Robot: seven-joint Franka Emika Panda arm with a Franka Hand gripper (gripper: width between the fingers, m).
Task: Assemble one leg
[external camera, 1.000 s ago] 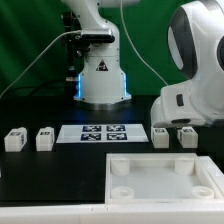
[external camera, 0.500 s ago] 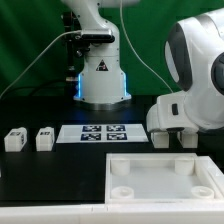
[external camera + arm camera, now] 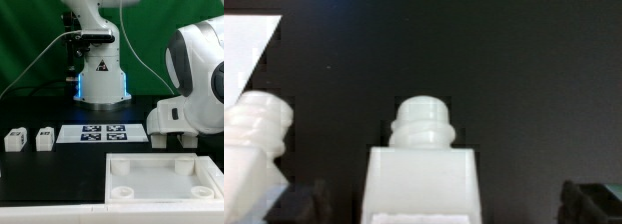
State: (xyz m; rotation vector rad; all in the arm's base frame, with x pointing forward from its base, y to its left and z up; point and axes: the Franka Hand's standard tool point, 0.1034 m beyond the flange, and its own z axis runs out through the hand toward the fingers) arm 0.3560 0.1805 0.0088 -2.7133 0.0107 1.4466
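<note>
The leg (image 3: 416, 175) rests on the surface (image 3: 518, 60), middle right of the exterior view, between the jaws of the released pincer (image 3: 448, 204). Risk: an off-centre closure may tilt it or knock the neighbouring leg (image 3: 256, 130) just beside.

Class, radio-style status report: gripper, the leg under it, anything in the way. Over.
Gripper open, jaws either side of one leg, not gripping. Second leg close beside it, may crowd one finger.

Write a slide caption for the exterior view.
Arm above two legs at the exterior view's right; two more legs, marker board, top untouched.
</note>
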